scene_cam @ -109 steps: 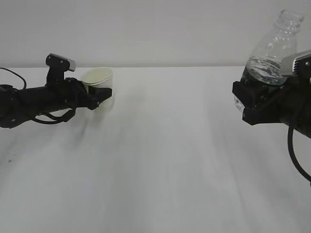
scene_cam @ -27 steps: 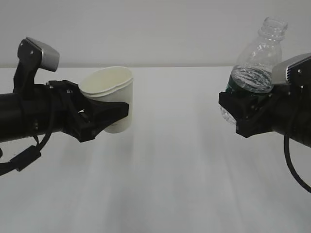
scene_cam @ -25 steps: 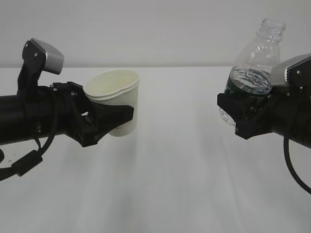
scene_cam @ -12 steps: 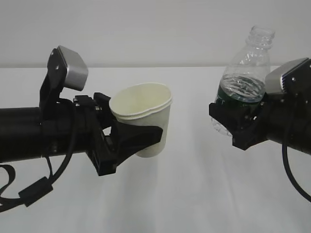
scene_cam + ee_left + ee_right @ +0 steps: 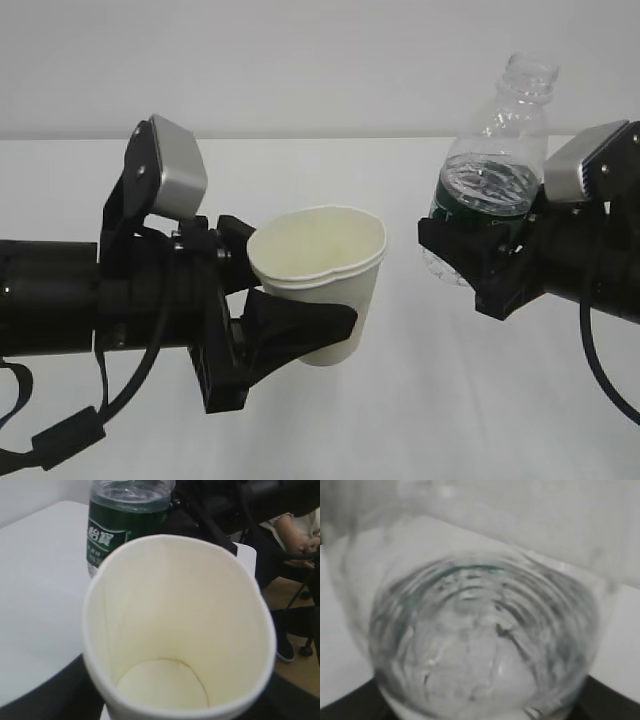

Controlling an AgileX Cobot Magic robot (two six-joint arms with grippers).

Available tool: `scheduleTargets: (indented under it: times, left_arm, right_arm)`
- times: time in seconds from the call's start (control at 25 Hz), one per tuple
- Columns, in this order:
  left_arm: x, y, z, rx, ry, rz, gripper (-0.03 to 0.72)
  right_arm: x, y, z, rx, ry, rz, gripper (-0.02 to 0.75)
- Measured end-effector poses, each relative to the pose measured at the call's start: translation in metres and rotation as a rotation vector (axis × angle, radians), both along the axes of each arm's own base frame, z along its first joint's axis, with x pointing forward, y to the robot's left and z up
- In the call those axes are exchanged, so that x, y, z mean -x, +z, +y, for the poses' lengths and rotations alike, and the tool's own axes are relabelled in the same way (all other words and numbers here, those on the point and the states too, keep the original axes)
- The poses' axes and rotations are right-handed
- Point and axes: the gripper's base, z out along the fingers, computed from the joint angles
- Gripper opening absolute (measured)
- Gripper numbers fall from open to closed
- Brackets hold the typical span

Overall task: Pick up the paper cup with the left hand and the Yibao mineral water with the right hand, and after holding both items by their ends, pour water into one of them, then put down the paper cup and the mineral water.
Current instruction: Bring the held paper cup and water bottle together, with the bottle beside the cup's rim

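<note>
The left gripper grasps the paper cup near the bottle, which the right gripper grasps.

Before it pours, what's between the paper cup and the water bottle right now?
Nothing: in the exterior view only bare white table shows behind the gap between paper cup and water bottle.
</note>
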Motion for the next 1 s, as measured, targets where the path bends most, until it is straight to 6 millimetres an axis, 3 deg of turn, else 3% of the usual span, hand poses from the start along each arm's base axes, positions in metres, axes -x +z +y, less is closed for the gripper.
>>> scheduleTargets:
  times: [0.52,1.0]
  left_arm:
    - [0.007,0.0,-0.002,-0.005,-0.089,-0.034,0.459]
    - [0.008,0.001,-0.003,0.0,-0.091,-0.032,0.452]
  right_arm:
    - [0.003,0.001,0.005,0.035,0.083,-0.021,0.435]
    - [-0.016,0.021,0.012,0.09,0.147,-0.03,0.435]
